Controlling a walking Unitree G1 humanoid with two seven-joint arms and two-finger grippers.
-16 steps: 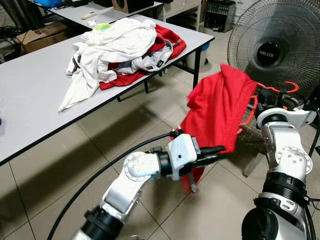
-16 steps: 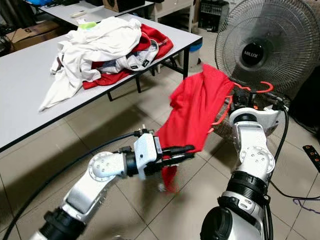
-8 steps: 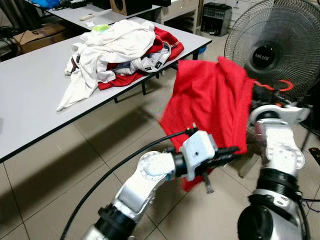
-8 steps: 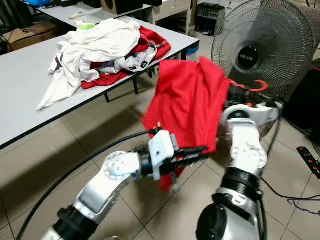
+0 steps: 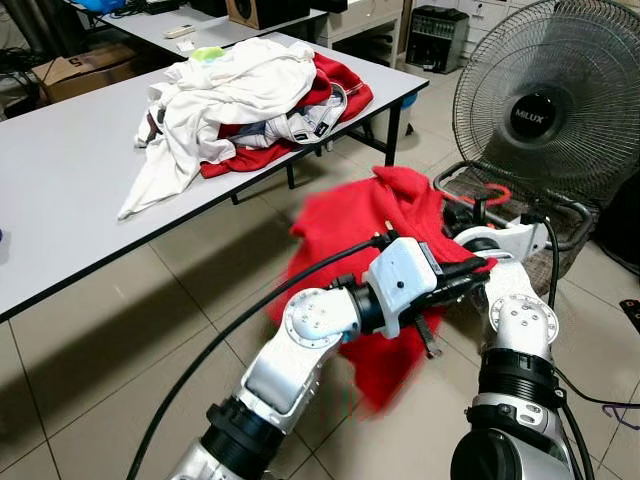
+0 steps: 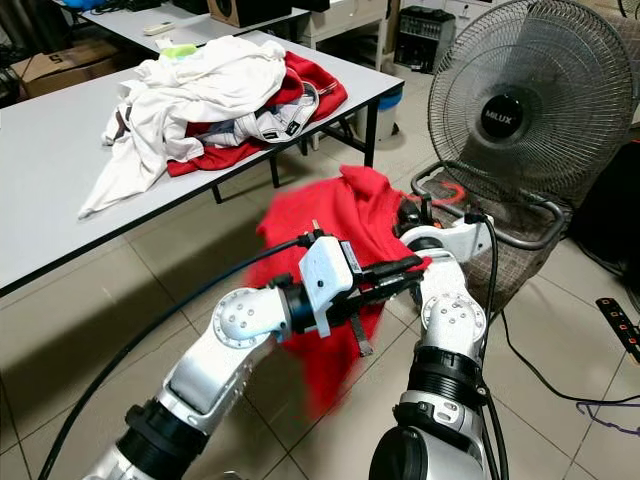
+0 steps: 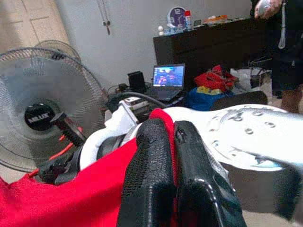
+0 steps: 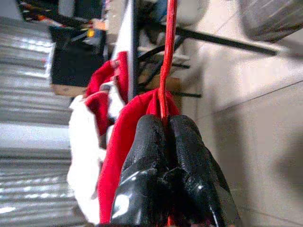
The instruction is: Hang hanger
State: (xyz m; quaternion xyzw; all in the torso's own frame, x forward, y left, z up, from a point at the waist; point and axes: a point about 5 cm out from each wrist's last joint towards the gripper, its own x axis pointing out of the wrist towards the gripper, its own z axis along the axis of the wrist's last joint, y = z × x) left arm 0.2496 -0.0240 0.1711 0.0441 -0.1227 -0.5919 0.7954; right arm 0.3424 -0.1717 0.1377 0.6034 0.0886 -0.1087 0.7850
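Red hanger (image 8: 168,56) pinched in right claw (image 8: 168,124), left claw (image 7: 171,142) pinching red shirt (image 5: 345,225).

Fan (image 5: 543,105), table (image 5: 60,190), clothes pile (image 5: 250,95).

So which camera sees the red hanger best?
The right wrist view: the red hanger runs straight out of the shut right end effector. The eye views show just a red curve by the fan.

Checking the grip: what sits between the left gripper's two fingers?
In the left wrist view, a fold of the red garment is pinched between the left gripper fingers.
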